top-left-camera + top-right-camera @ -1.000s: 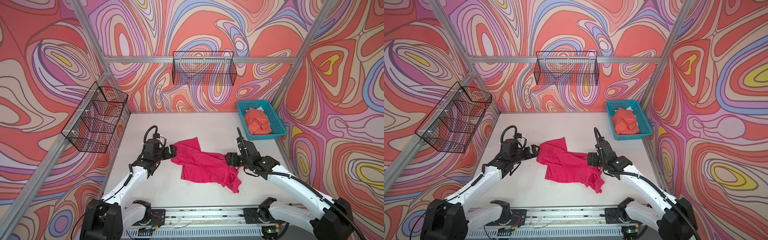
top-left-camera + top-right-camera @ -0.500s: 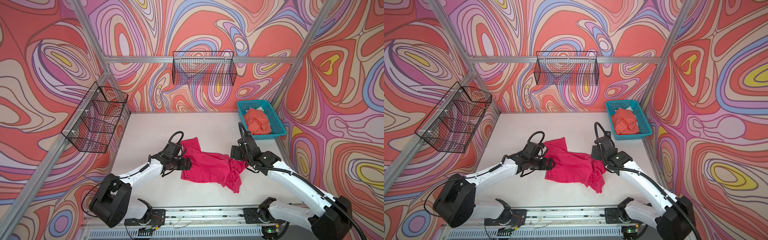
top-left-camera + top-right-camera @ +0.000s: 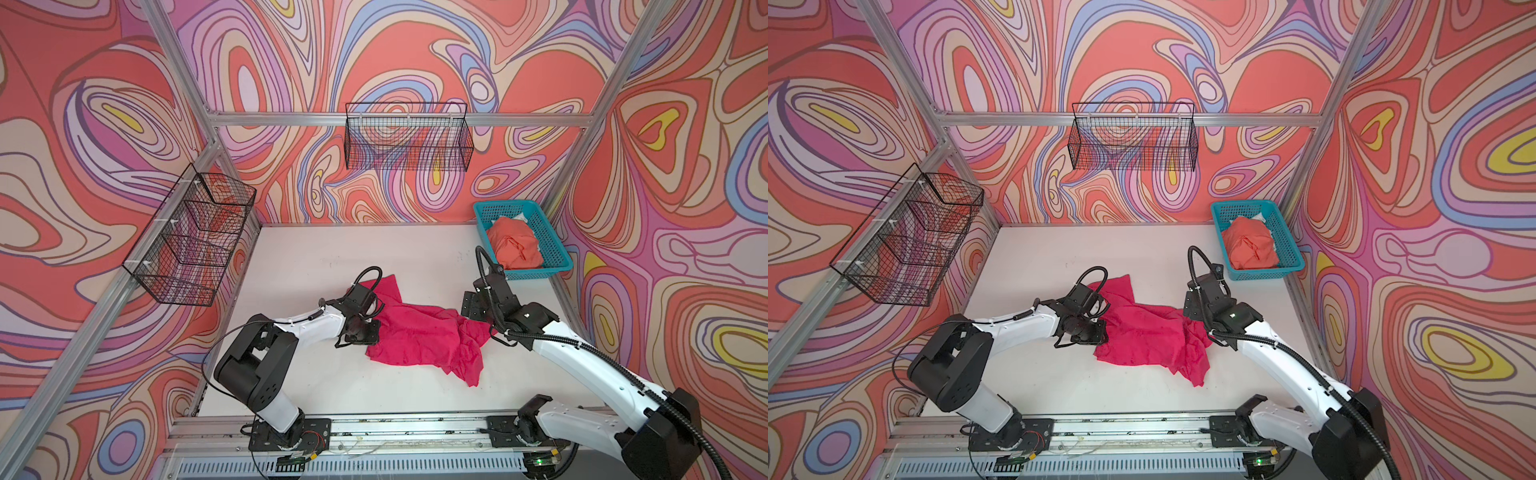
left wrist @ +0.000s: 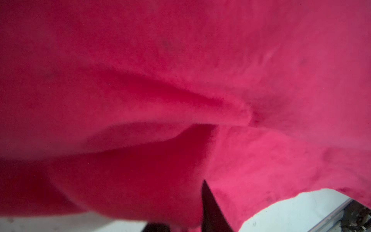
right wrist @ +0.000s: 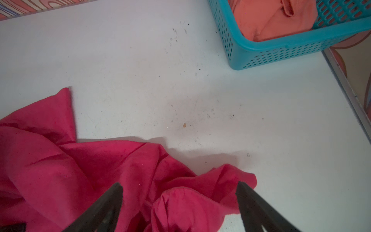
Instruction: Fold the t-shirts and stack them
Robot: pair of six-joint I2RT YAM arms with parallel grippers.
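The magenta t-shirt [image 3: 419, 336] is lying crumpled, not folded at all, on the white table [image 3: 316, 257]. In both top views it's a bit below the middle of the frame, with one corner flopped toward the back wall and another trailing off to the lower right.

The left gripper [image 3: 368, 332] is down on the shirt's left edge. The left wrist view is pretty much all pink cloth. The dark fingers [image 4: 212, 211] sit close together with fabric bunched between them, so it looks pinched onto the shirt.

The right gripper [image 5: 179, 183] is over the shirt's right edge. It's spread wide, fingers [image 5: 104, 209] either side of a raised fold, and it isn't gripping anything.

The orange t-shirt [image 3: 515, 245] is wadded up in the teal basket [image 3: 536, 272] at the table's back right corner, well apart from the pink one.
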